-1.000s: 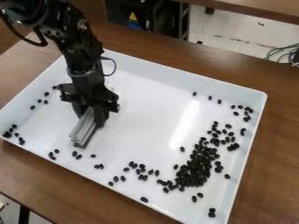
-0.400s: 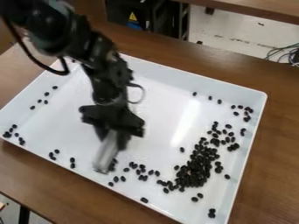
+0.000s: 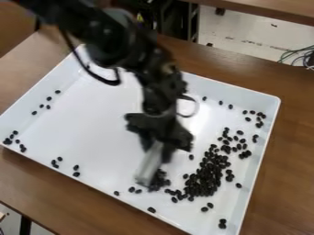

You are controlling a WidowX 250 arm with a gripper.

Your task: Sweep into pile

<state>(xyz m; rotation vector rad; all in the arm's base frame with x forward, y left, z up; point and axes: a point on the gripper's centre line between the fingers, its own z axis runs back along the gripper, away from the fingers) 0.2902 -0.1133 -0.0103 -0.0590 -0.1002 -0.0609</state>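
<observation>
My gripper [image 3: 160, 142] hangs over the lower middle of the white tray [image 3: 92, 121], shut on a grey metal bar [image 3: 149, 166] that slants down to the tray floor. Several black beans [image 3: 160, 179] lie bunched against the bar's right side. Just right of them is the main bean pile [image 3: 204, 178], with looser beans [image 3: 236, 143] trailing toward the upper right. Other beans lie scattered at the tray's left side and along its near edge.
The tray's raised walls [image 3: 253, 181] surround the work area on a brown wooden table [image 3: 294, 133]. Cables [image 3: 299, 56] lie on the floor at the far right, beyond the table.
My gripper has moved from the tray's left part toward the lower right with the bar. Beans that lay left of the pile are now gathered beside the bar, closer to the pile.
</observation>
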